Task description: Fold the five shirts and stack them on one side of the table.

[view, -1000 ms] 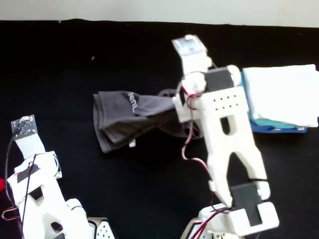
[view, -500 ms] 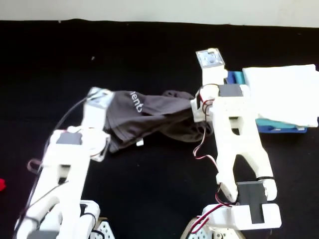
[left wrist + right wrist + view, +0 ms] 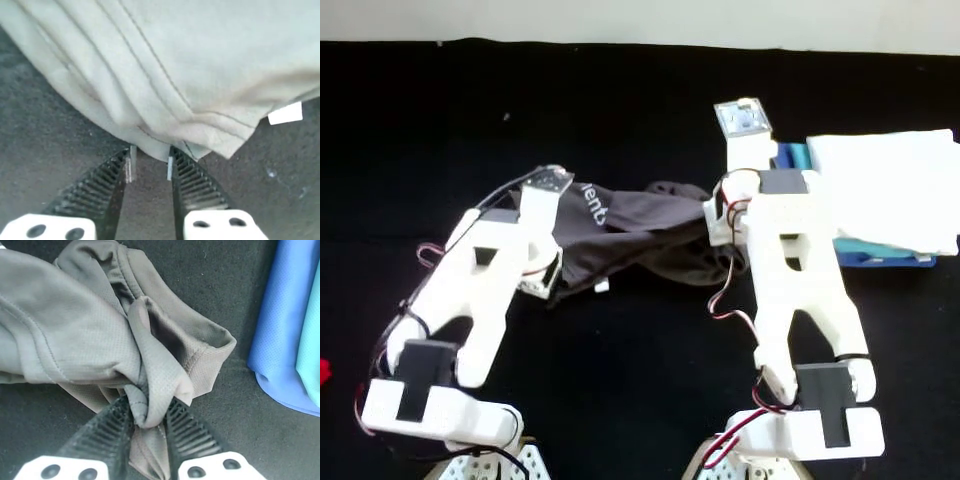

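A dark grey shirt (image 3: 630,232) lies bunched across the middle of the black table (image 3: 440,120). My right gripper (image 3: 147,412) is shut on a pinched fold of the grey shirt (image 3: 75,335) at its right end, under the right arm (image 3: 775,230). My left gripper (image 3: 150,161) is open, its fingertips (image 3: 129,165) right at the folded edge of the shirt (image 3: 165,65) near its white tag (image 3: 285,113), with bare table between them. The left arm (image 3: 490,265) stands at the shirt's left end. A stack of folded shirts (image 3: 885,190), white on top, sits at the right edge.
In the right wrist view the stack's blue shirt (image 3: 280,325) and a teal one (image 3: 312,340) lie close beside the grey shirt's end. A small red object (image 3: 323,371) shows at the left edge. The table's far edge (image 3: 620,45) meets a pale wall.
The left arm swung in from the near left corner to the shirt's left end. The right gripper dragged the shirt a little to the right, then held still.
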### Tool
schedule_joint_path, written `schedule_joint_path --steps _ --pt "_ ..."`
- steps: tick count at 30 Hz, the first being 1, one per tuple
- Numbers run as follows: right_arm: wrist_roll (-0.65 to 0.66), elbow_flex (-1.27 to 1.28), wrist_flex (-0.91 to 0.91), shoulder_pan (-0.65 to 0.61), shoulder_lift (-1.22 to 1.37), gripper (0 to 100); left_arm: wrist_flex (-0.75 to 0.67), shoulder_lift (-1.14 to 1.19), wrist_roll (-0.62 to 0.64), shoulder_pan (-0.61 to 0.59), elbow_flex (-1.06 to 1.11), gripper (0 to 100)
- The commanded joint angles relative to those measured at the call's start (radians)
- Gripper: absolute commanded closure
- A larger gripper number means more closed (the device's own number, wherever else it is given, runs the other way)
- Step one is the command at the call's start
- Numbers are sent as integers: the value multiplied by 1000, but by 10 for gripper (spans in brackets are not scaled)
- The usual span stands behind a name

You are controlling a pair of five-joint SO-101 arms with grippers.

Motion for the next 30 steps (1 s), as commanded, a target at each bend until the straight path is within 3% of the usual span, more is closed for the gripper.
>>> schedule_joint_path --steps 1,5,12,21,25,29,30 --pt "11 -1 2 16 -5 992 135 4 64 38 -114 874" --pt "11 -1 1 16 -5 992 287 4 144 56 -217 792" --pt "12 -1 -2 16 -5 992 304 16 146 56 -220 759" --pt "12 -1 -1 16 -5 992 51 16 121 50 -30 759" --pt "9 -1 -1 16 -5 992 26 16 87 50 -8 816" --pt "8 -4 2 16 -16 992 28 13 87 50 -33 991" --pt "8 -7 2 16 -16 992 28 10 91 50 -47 992"
